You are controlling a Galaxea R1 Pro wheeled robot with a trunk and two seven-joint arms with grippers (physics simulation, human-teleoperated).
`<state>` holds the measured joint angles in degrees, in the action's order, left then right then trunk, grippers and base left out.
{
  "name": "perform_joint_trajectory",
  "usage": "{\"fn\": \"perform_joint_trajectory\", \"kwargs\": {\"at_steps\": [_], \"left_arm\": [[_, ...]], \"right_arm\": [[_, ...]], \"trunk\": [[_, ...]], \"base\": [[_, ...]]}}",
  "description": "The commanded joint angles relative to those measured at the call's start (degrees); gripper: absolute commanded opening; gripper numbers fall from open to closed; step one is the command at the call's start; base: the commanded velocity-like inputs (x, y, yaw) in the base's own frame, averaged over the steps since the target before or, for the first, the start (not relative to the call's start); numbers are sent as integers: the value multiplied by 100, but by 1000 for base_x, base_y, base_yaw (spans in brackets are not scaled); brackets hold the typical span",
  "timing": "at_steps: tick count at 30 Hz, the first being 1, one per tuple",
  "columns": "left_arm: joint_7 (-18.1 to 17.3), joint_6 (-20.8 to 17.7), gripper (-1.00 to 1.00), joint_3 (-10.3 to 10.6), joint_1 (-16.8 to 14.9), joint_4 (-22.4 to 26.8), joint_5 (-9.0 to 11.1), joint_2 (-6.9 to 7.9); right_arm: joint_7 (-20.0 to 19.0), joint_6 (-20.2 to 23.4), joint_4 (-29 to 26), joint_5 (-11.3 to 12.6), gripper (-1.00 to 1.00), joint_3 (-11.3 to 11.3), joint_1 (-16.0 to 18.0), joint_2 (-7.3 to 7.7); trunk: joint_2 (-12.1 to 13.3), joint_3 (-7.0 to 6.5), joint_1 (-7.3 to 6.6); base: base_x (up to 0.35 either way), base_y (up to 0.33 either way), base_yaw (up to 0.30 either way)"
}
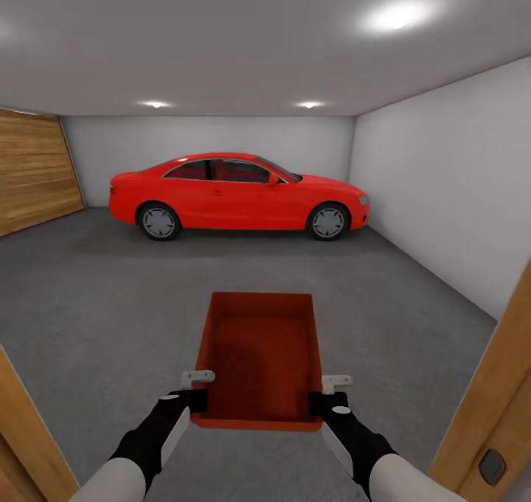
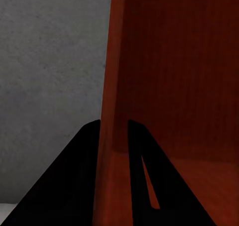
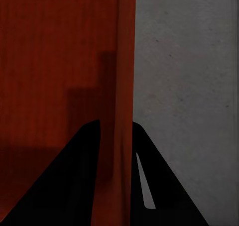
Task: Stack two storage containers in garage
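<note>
Head view showed the garage: grey-white walls, a red coupe [image 1: 237, 194] across the upper middle of the frame, dark mottled concrete floor [image 1: 96, 295] spreading below, and wooden door-frame edges in both lower corners. In the lower centre an orange-red storage container [image 1: 259, 360] hung above that floor, empty and open-topped. It looked rigid and light, its thin straight walls the natural hold. The left gripper [image 1: 190, 388] was clamped over the left wall and the right gripper [image 1: 329, 392] over the right wall, one finger either side.
</note>
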<state>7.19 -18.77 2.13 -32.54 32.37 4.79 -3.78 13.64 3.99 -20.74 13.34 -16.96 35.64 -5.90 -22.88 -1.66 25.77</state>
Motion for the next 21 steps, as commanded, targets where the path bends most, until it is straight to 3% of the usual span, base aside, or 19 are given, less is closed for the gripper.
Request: {"fn": "perform_joint_trajectory", "kwargs": {"at_steps": [1, 7, 21], "left_arm": [[63, -39, -100, -34, 2, -8, -13, 9], [63, -43, -100, -38, 2, -39, -7, 7], [63, -46, -100, -41, 2, -56, -5, 9]], "right_arm": [[120, -143, -26, -77, -100, 237, 5, 45], [121, -147, -26, -81, -100, 237, 5, 45], [165, -152, -26, -95, -100, 229, 5, 37]], "trunk": [[-5, 2, 2], [-5, 2, 2], [-5, 2, 2]], "base": [[0, 0, -11], [87, 5, -3], [305, 67, 0]]}}
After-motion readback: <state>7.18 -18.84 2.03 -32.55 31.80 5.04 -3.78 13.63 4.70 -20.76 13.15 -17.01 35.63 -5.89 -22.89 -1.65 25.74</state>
